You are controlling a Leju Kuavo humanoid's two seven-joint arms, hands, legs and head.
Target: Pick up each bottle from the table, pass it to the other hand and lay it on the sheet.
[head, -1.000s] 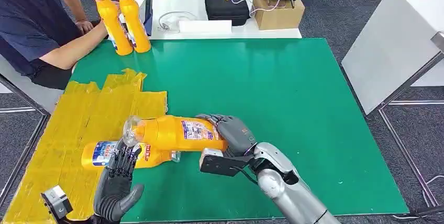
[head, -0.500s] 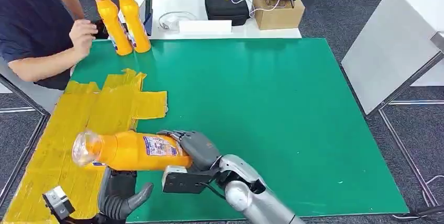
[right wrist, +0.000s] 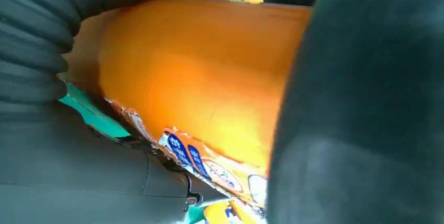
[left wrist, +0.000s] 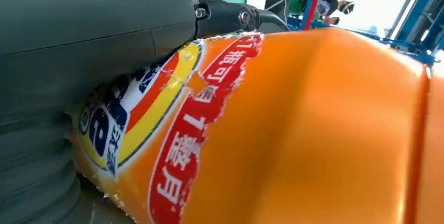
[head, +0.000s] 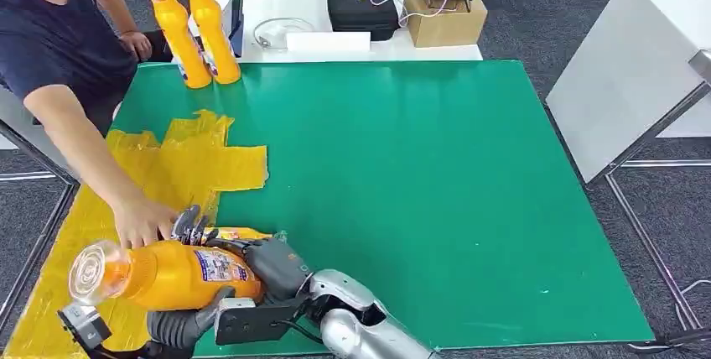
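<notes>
Head view: bottle [head: 163, 273] lies sideways in mid-air at the near-left corner, cap end toward the left, over the near edge of the yellow sheet [head: 159, 176]. Right hand [head: 272, 265] is wrapped round its base end. Left hand [head: 186, 323] sits under the body w/ thumb up against it; fingers mostly hidden, so can't tell if it's really gripping or just cupping. Vs 1 s ago: bottle has travelled from over the green table [head: 419, 191] leftward and nearer, now over the sheet. A person's hand [head: 144, 223] has come in and rests on a second bottle [head: 235, 234] lying on the sheet just behind. Two more bottles [head: 194, 32] upright at the far-left corner.

Left wrist view: label and orange body fill the frame; grey thumb [left wrist: 78, 41] pressed on the bottle.

Right wrist view: dark fingers [right wrist: 361, 119] curled round the orange body, firm hold.

Meaning: handover is under way, not done; right hand hasn't let go. Watch the person's hand nearby.
</notes>
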